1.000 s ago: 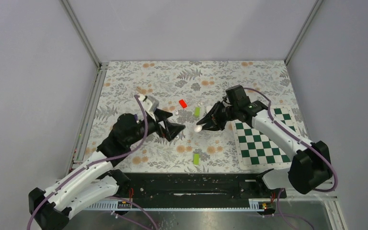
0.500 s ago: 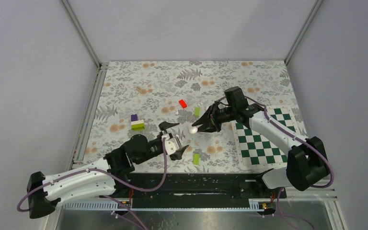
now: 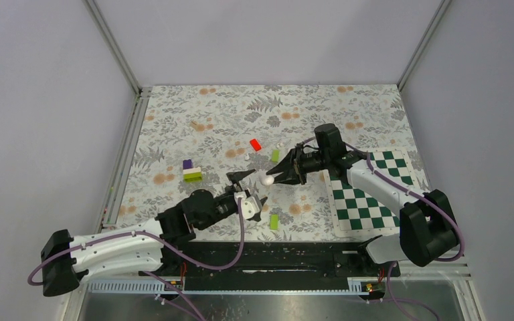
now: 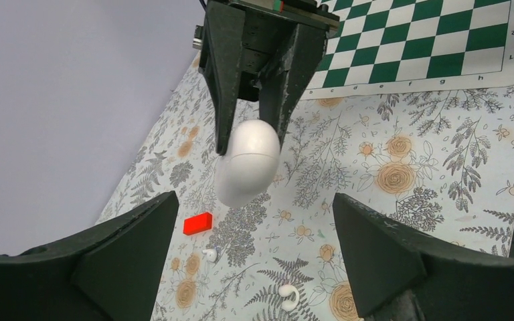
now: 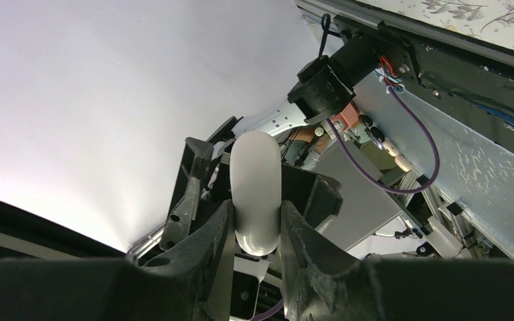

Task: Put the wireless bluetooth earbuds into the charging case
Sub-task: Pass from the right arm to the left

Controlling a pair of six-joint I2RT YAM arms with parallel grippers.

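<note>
The charging case, a closed glossy white pebble, hangs above the floral table, pinched at its upper end by my right gripper. In the right wrist view the case stands up between the two dark fingers of the right gripper. My left gripper is open, with its jaws set wide on either side of the case's lower end and not touching it. From above, the left gripper sits just near-left of the case. Two white earbuds lie on the table below.
A red block and a green block lie behind the case, another green block in front. A purple-white-green stack stands at the left. A green chessboard mat lies under the right arm.
My left arm has turned and shifted slightly toward the table's near edge, so its open gripper now faces the case. The right gripper has carried the case slightly left.
</note>
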